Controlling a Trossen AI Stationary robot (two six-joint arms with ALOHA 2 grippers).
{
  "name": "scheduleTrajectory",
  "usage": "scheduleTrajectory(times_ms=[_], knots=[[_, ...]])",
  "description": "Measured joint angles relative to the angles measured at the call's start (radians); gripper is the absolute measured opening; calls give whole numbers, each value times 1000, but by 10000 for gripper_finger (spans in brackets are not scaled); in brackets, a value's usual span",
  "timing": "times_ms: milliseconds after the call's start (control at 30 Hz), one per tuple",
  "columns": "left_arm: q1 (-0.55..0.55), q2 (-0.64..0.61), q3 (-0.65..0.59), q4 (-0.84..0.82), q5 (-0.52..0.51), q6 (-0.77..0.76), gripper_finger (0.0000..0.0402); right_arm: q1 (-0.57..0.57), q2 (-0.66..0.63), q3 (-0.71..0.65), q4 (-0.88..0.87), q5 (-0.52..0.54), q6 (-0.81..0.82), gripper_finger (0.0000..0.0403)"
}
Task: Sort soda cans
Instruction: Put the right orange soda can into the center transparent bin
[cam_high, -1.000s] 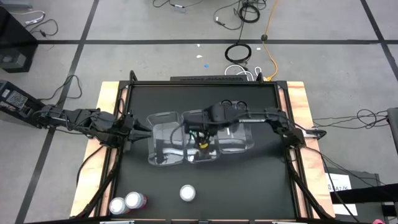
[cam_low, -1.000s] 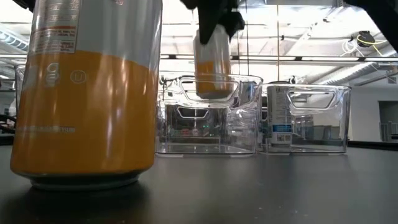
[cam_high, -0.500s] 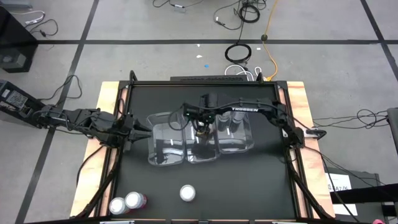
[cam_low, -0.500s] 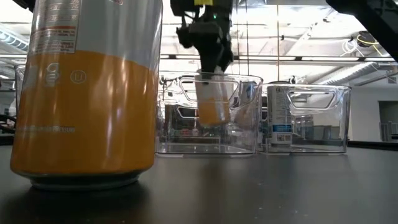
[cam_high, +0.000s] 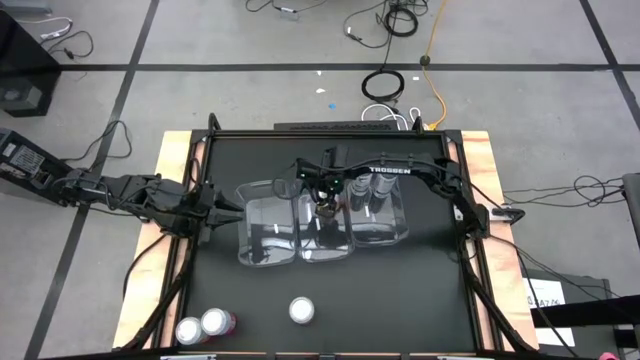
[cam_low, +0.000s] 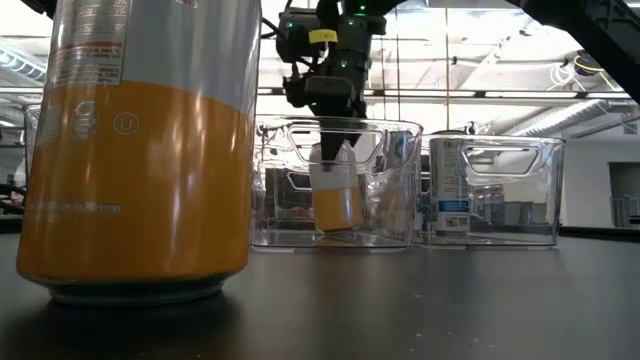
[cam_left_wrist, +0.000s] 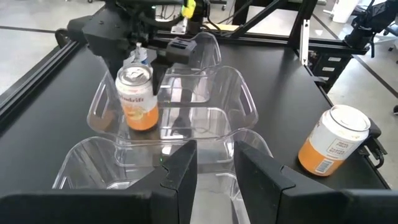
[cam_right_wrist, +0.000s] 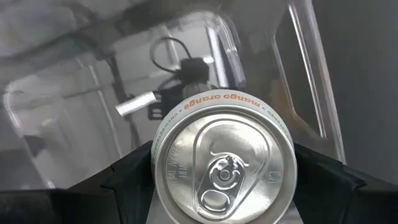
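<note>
One orange-bodied cylindrical metal can with a silver top (cam_low: 335, 195) sits clamped in my right pincer (cam_high: 325, 200), fingers on either side of the body up near the top rim. I've got it hanging inside the middle clear plastic rectangular bin (cam_low: 335, 185), right below my wrist; whether its base is touching the bin floor I can't tell, looks just above.

Risks from here, my judgement:
- If I let go w/ the can short of the floor, it drops, may bounce & tip. It's tall for its base, so a lean is enough.
- My grip is high on the can, so the bottom can swing. A fast release or sideways pull could knock it over on the way out.
- Bin wall is just beside my fingers. Lift off-line and I clip the rim, shoving the light clear bin & what stands next to it.
- The bin beyond my pincer on the far side holds two grey-bodied cans (cam_high: 368, 190); a shoved middle bin would jostle those.

My left pincer (cam_left_wrist: 214, 165) waits well off to the side, near the end bin, fingers slightly apart, holding nothing.

3 more cans wait nearer the table's front edge: another orange can (cam_high: 301, 310) and two pink-bodied ones (cam_high: 203, 325), well apart from my pincer.
</note>
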Motion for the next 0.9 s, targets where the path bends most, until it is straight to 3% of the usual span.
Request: scheduleTrajectory(times_ms=[767,900], knots=[[0,0,0,1,0,0,116,-28,-69,-1,11,-30,-34,288],[0,0,0,1,0,-1,116,-23,-86,-71,67,-35,-22,288]])
